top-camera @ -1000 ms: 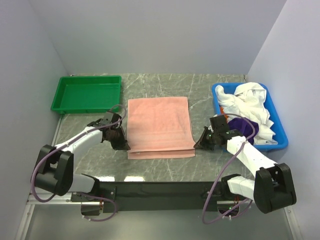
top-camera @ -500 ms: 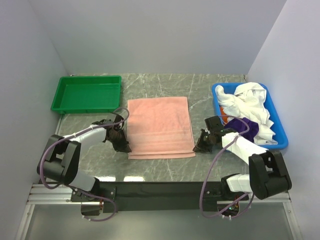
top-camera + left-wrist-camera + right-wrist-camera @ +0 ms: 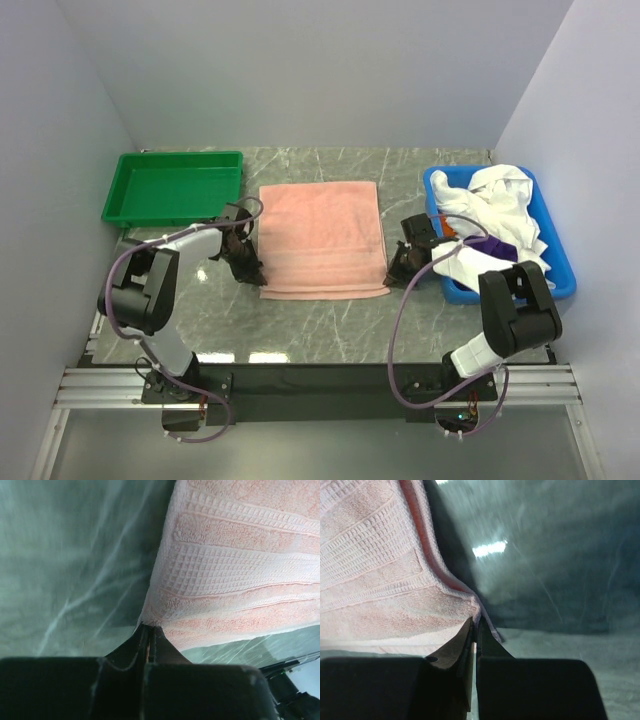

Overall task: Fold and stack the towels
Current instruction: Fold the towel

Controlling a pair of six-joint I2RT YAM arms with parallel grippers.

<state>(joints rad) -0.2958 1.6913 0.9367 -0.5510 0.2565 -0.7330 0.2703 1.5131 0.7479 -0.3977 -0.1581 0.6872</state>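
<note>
the left tool and right tool have slid the pink towel farther back across the counter.

From above and behind, looking down over the whole table; from each wrist, close up — sharing near corners of the pink towel.

Grey-green marbled table at centre, pale lilac back wall across top, matching left wall and right wall, light glare lower centre.

The left arm and right arm have white links, black joints, black jaws and purple cables.
</note>
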